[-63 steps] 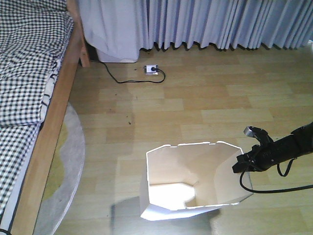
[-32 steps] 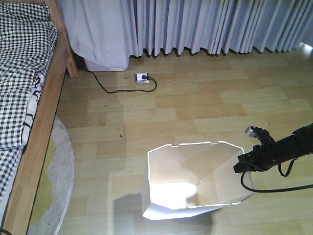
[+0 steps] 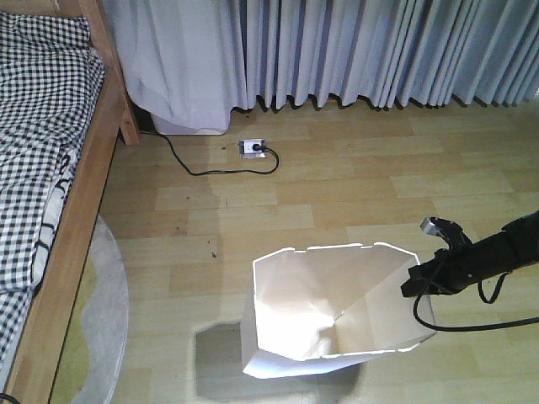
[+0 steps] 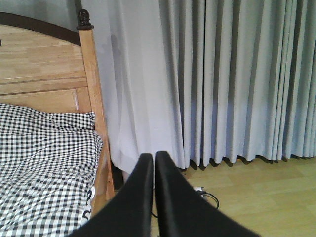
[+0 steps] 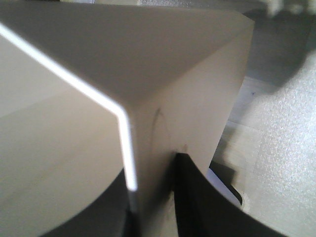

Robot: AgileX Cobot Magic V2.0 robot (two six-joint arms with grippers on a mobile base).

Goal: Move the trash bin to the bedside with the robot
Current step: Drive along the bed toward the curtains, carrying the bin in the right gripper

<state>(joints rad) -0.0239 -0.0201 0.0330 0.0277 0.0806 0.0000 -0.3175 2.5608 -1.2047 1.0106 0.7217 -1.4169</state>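
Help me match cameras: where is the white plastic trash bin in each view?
Front view: white tapered plastic trash bin, lower centre.
Left wrist: not in it.
Right wrist: its wall fills the frame, rim between the fingers.
Shared landmark: grey pleated curtains, front and left wrist.

A white, tapered trash bin (image 3: pixel 303 295) with a cut-corner rim is held above the floor (image 3: pixel 337 185), well apart from the wooden-framed bed (image 3: pixel 80 219) with checked bedding at the left. The robot's thin black arm (image 3: pixel 493 255) clamps the bin's right wall in its right gripper (image 3: pixel 413 284).
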